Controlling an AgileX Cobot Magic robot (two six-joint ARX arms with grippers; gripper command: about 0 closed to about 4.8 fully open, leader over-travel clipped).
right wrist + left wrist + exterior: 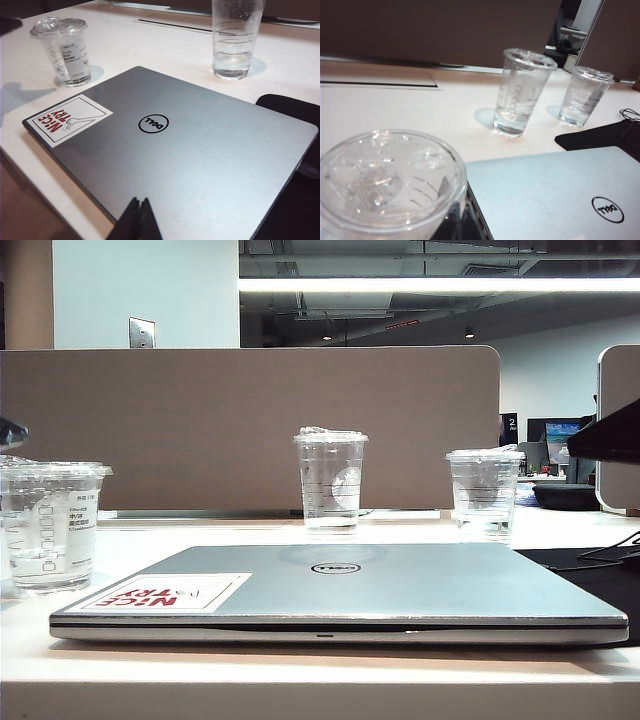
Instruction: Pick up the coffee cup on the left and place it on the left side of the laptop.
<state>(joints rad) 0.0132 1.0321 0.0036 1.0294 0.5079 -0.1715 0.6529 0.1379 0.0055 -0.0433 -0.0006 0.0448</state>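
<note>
Spanning the white table (300, 680), the closed silver laptop (400, 585) bears a round Dell logo (335, 567) and a white sticker (165, 593) with red "NICE TRY" lettering. Behind it stand a taller clear cup (331, 478) with a faint round logo and, further right, a short clear cup (484, 492). At the laptop's left, just beside it, the coffee cup (50, 525) stands upright on the table, showing a white label and a column of checkboxes. Only a dark tip of the left gripper (10, 431) shows above the cup; it is clenched, empty. At the laptop's near edge, the right gripper (138, 220) has its fingers pressed together, holding nothing.
</note>
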